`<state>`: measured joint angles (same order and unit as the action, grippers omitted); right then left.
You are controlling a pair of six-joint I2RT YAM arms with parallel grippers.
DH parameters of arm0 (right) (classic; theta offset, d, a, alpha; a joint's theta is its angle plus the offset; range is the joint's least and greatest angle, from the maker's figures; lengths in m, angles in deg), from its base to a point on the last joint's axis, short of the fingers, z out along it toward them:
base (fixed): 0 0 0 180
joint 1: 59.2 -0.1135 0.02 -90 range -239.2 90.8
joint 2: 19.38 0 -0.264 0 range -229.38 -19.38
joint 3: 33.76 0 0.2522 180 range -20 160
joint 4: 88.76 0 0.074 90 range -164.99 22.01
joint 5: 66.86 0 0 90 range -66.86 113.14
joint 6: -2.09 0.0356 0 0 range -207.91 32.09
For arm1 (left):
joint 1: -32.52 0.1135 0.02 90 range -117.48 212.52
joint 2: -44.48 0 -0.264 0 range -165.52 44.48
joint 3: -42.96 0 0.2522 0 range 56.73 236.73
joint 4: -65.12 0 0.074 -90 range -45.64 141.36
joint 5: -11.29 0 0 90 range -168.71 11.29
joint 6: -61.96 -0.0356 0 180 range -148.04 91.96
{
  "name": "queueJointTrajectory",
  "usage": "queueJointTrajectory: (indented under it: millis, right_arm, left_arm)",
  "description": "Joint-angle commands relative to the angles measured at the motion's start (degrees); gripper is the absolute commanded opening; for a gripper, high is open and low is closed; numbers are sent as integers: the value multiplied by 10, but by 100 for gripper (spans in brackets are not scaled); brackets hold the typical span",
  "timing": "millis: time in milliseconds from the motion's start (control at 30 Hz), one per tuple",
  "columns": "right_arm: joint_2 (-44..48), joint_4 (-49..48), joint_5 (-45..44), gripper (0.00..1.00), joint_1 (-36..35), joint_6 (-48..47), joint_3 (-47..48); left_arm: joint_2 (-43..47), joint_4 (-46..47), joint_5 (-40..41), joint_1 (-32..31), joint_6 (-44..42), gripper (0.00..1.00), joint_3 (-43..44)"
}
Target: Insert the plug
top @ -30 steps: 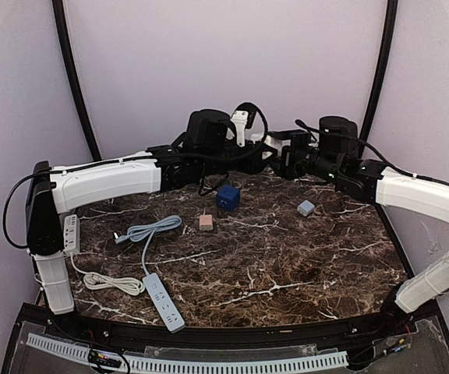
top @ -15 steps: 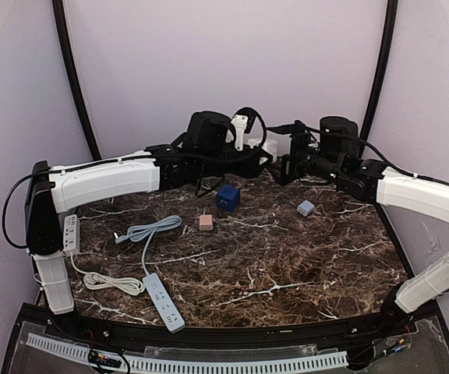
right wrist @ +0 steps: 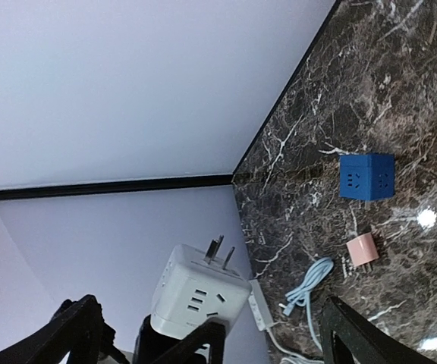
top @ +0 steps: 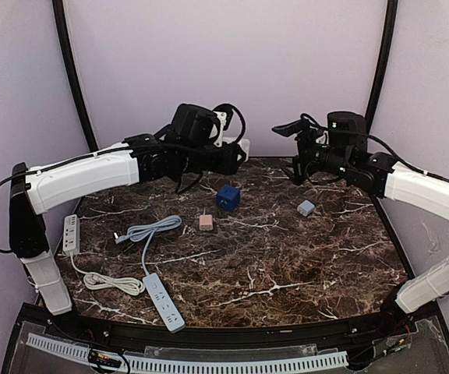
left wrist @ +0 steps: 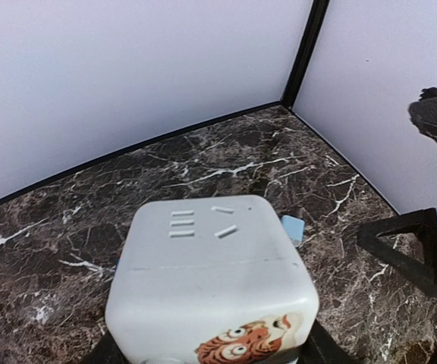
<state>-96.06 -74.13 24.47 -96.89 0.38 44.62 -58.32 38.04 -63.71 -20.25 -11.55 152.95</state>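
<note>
The plug is a white cube adapter (top: 238, 146) with socket slots, a tiger sticker and metal prongs (right wrist: 223, 253) sticking out of one face. My left gripper (top: 228, 153) is shut on it and holds it in the air over the back of the table. It fills the left wrist view as a white cube (left wrist: 211, 280). My right gripper (top: 288, 150) hangs open a short way to its right, with nothing between its fingers (right wrist: 353, 334). From the right wrist the cube (right wrist: 199, 292) shows apart from those fingers.
On the marble table (top: 287, 265) lie a blue socket cube (top: 228, 195), a pink adapter (top: 206, 222) and a grey-blue adapter (top: 306, 207). A light-blue power strip (top: 164, 302) with coiled cable (top: 150, 230) and a white power strip (top: 71, 234) lie at the left.
My right gripper has opened wide and drawn back to the right, away from the white cube. The left arm has carried the cube a little to the left.
</note>
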Motion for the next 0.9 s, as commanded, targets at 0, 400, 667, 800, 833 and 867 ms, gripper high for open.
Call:
queueJointTrajectory:
  millis: [0,400,667,800,833,867]
  right_arm:
    - [-17,76,13,99,3,-172,58]
    - [-70,169,-78,98,-89,-428,88]
    - [-115,204,-124,97,-218,-542,104]
    - [-156,234,-141,95,-286,-579,133]
    - [-166,238,-163,95,-304,-584,145]
    - [-177,235,-175,95,-322,-593,155]
  left_arm:
    - [61,-99,76,14,38,1,-17]
    - [226,-308,115,71,167,1,-108]
    - [283,-415,121,85,207,1,-134]
    - [307,-472,108,85,225,1,-129]
    - [318,-491,108,85,228,1,-127]
    - [324,-500,109,85,231,1,-127]
